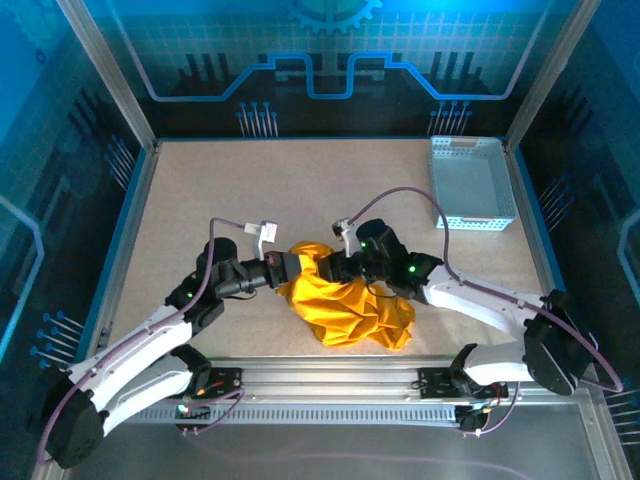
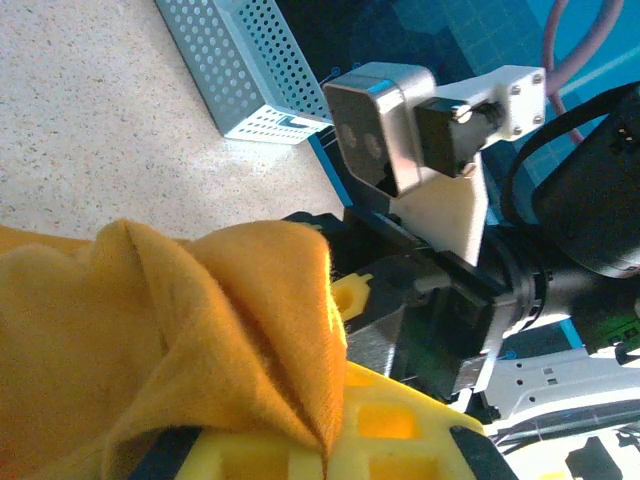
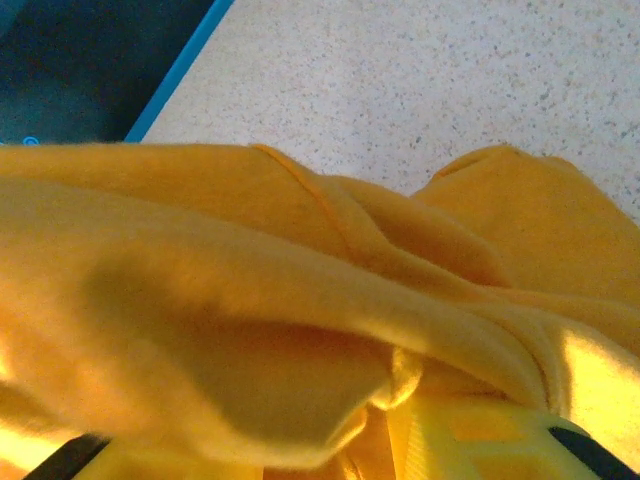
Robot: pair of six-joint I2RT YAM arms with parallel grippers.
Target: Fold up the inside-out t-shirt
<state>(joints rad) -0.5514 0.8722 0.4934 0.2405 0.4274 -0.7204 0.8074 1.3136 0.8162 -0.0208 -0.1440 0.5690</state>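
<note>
Left pincer [image 1: 292, 267]: closed on a fold of the shirt. From its wrist, the cloth runs down into the seam between its yellow fingers [image 2: 250, 455].
Right pincer [image 1: 330, 267]: faces the left one, just beside it at the same raised hump of cloth. The shirt drapes right over its fingers, and it is partly open, though I cannot tell whether it is moving.
T-shirt [image 1: 350, 305]: orange-yellow, crumpled in a heap on the near middle of the table. Its top is bunched up between the two pincers, and the rest spills toward the near right, beneath the right arm.
Arms: they reach in from the near left and near right and meet over the heap.
Table [image 1: 230, 190]: speckled beige.
Basket [image 1: 472, 185]: pale and perforated, in the far right corner, well apart from the shirt.
</note>
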